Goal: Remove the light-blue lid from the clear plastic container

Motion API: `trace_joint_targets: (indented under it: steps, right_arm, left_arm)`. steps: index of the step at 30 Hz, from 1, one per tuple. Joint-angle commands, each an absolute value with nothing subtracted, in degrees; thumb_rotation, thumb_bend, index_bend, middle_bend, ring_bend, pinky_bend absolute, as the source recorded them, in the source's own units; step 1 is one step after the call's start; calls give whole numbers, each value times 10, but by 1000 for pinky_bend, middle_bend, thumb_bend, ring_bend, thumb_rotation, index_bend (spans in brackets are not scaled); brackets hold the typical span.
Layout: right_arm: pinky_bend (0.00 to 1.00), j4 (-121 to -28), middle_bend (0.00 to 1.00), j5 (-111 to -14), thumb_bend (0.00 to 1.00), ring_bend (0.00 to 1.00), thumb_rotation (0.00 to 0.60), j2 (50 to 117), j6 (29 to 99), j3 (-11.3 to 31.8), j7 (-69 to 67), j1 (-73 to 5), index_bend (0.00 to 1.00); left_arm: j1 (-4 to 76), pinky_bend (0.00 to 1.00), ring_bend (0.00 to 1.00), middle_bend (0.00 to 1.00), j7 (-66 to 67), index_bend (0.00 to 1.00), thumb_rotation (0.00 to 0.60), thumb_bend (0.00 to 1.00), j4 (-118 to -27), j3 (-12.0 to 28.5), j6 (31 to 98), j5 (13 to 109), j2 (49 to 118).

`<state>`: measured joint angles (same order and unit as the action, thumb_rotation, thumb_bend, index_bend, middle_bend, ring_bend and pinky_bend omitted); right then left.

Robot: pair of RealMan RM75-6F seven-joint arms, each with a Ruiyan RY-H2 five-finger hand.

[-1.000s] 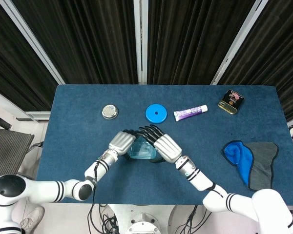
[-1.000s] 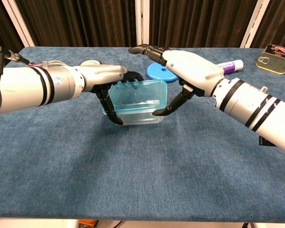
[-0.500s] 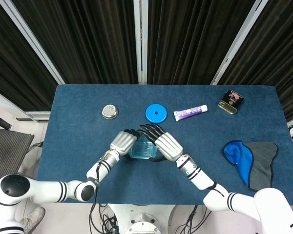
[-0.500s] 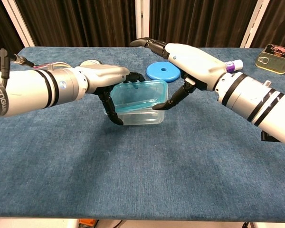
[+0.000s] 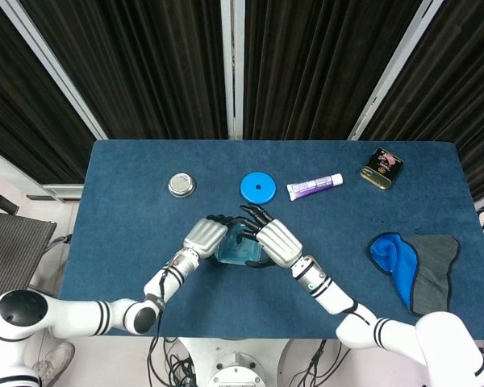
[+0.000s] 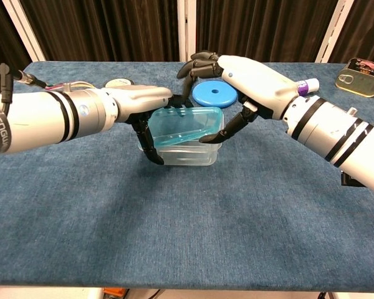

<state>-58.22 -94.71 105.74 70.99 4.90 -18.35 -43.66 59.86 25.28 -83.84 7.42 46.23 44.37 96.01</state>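
Head view, from above: blue table [image 5: 113, 242], dark curtains behind. Clear plastic container [image 5: 238, 251] sits near the middle of the table, partly hidden by both hands. Left hand [image 5: 204, 235] lies over its left side, right hand [image 5: 277, 242] over its right; fingers of the left curl down around it. Can't tell from here how the lid sits. Further back, well apart: small metal tin [image 5: 181, 185], blue disc [image 5: 258, 188], purple-and-white tube [image 5: 315, 187], dark can [image 5: 381, 168]. Blue-and-grey cloth [image 5: 411, 266] lies at the right edge.

Chest view, level w/ the table: light-blue lid [image 6: 184, 128] is tilted, right edge raised, left edge low inside the container [image 6: 188, 149]. Left hand [image 6: 143, 103] is closed on the container's left wall, dark fingers [image 6: 151, 149] reaching down toward the base. Right thumb is at the lid's raised right edge, the fingers still open above and behind it.

To do this step well, I'd judge: the left hand keeps the container pressed down while the right lifts the lid up and away, so the low edge clears the rim w/o dragging the box along.
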Motion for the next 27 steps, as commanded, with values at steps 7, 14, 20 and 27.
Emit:
trace_joint_targets:
  steps: [7, 14, 20, 27]
  right_arm:
    - [41, -572, 280, -948, 631, 43, 600, 1062, 714, 50, -186, -440, 609]
    - [75, -574, 327, -950, 826, 85, 600, 1059, 714, 50, -184, -443, 688]
    - [94, -572, 353, -955, 924, 110, 600, 1058, 721, 45, -190, -443, 757]
    - [96, -567, 367, -961, 938, 128, 600, 1058, 731, 38, -192, -439, 833]
  left_arm:
    - [594, 189, 110, 135, 245, 109, 600, 0, -843, 75, 464, 455, 957]
    - [588, 144, 57, 101, 241, 69, 600, 0, -853, 74, 470, 468, 954]
    - [585, 132, 25, 78, 237, 57, 600, 0, -856, 74, 470, 472, 952]
    - [581, 81, 0, 3, 231, 7, 600, 0, -860, 77, 472, 470, 949]
